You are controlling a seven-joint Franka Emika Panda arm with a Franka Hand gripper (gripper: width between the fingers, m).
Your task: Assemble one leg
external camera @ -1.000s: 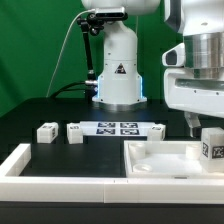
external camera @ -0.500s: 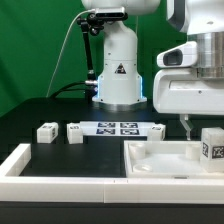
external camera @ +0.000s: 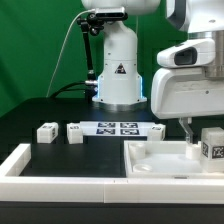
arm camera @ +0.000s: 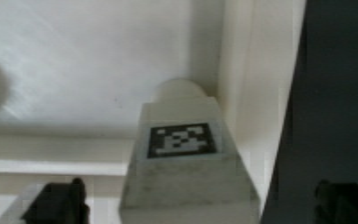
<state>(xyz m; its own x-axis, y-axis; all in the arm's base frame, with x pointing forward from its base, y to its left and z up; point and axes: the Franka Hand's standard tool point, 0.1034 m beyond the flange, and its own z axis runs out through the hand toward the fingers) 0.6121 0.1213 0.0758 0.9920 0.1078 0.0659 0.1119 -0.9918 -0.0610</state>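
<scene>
A leg point(external camera: 213, 145), a short white post with a square tag on its side, stands upright on the large white tray-like piece point(external camera: 160, 162) at the exterior view's right. My gripper point(external camera: 190, 125) hangs just above it. In the wrist view the leg point(arm camera: 185, 140) lies in line between my two dark fingertips point(arm camera: 55, 202). The jaws stand wide apart and do not touch it, so the gripper point(arm camera: 199, 205) is open and empty.
Two more legs point(external camera: 46, 132) point(external camera: 75, 131) lie on the black table at the left. The marker board point(external camera: 118, 128) lies mid-table, with a third leg point(external camera: 155, 130) beside it. A white rail point(external camera: 20, 160) runs along the front left. The robot base point(external camera: 118, 75) stands behind.
My gripper has stayed over the same spot, above the standing leg. The leg has stayed in place on the tray-like piece.
</scene>
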